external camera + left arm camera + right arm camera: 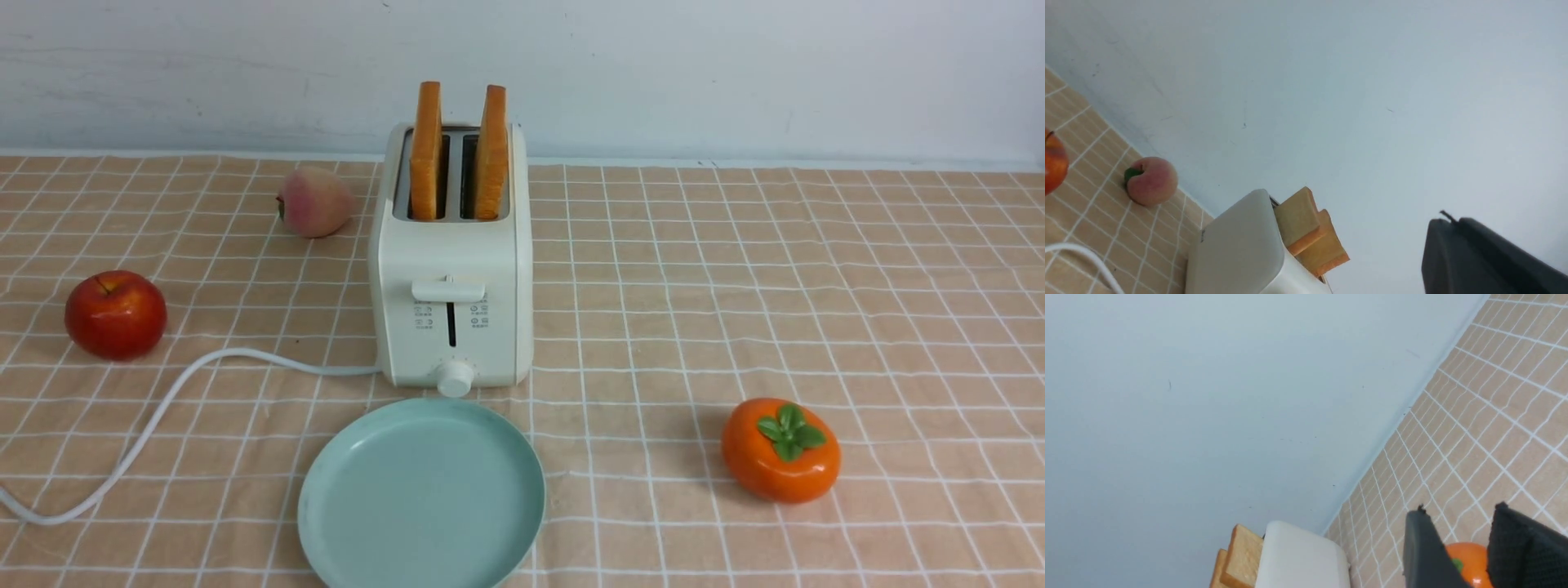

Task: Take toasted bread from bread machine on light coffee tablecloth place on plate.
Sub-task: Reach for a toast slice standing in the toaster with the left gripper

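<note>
The cream-white bread machine (451,269) stands mid-table on the light coffee tablecloth (735,278). Two toasted bread slices stand upright in its slots, the left one (425,151) and the right one (491,153). The pale teal plate (421,498) lies empty just in front of it. No arm shows in the front view. In the left wrist view my left gripper (1453,220) is shut and empty, off to the side of the toast (1298,220) and the machine (1237,249). In the right wrist view my right gripper (1459,512) is open and empty, apart from the toast (1245,555) and the machine (1300,557).
A red apple (115,314) and a peach (314,202) lie left of the machine. An orange persimmon (780,449) lies at the front right and shows between the right fingers (1470,557). The white cord (163,408) runs left across the cloth. A pale wall stands behind.
</note>
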You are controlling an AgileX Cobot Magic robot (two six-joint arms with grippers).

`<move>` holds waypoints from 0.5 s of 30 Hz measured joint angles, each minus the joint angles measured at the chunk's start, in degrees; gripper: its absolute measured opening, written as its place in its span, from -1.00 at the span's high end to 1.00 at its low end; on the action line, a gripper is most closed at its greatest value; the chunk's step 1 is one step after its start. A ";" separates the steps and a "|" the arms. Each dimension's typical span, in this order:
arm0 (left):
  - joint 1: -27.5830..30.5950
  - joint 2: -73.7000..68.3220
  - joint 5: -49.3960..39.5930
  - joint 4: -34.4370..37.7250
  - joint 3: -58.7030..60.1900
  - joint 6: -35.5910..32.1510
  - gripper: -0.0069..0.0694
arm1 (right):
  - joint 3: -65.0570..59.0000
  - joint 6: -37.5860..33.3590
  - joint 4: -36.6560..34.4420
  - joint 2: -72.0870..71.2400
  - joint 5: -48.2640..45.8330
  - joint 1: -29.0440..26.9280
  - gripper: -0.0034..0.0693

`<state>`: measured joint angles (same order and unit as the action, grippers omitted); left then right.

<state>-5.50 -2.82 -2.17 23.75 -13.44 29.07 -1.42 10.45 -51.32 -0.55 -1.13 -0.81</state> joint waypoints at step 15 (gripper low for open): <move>0.00 -55.88 -47.37 -4.64 -45.44 -17.28 0.86 | 36.09 -13.15 15.72 26.17 -46.18 1.03 0.93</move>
<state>-5.50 -58.70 -49.54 19.11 -58.88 11.79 34.67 -2.69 -35.59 25.62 -47.30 0.22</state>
